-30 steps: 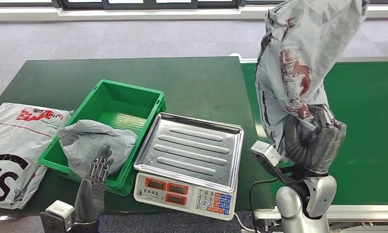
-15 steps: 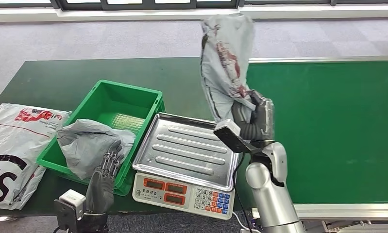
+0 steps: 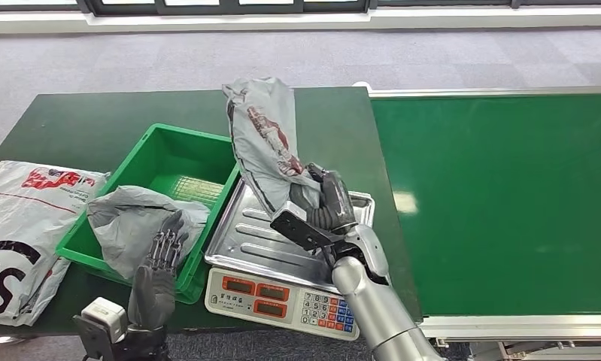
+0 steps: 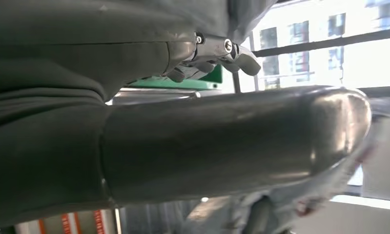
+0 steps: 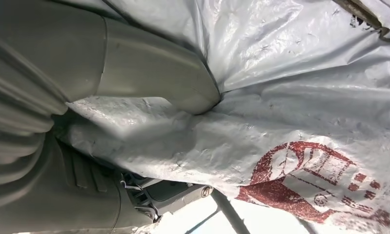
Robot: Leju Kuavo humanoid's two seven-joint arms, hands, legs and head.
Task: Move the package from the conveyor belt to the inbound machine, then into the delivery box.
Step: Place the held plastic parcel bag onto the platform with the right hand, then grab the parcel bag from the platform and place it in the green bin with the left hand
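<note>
- Leftward across half a second, the right hand (image 3: 323, 203) carries the grey package (image 3: 263, 139) off the conveyor belt (image 3: 500, 195) to a position above the scale's steel tray (image 3: 241, 237); the package, earlier upright over the belt's left edge, now leans toward the green bin (image 3: 158, 154)
- Right hand: fingers wrapped around the lower end of the package, holding it clear of the tray; the right wrist view shows the thumb (image 5: 149, 68) pressed into the crumpled film beside a red print (image 5: 310, 175)
- Package: in the air over the tray's far left corner, its upper end above the bin's right wall
- Left hand (image 3: 162, 259): near the table's front edge, fingers apart and straight, tips at a second grey bag (image 3: 135, 218) draped over the bin's near wall; whether they touch it cannot be told
- Scale keypad and displays (image 3: 286, 297): at the front edge of the table
- White printed bag (image 3: 22, 222): flat at the table's left edge, beside the bin
</note>
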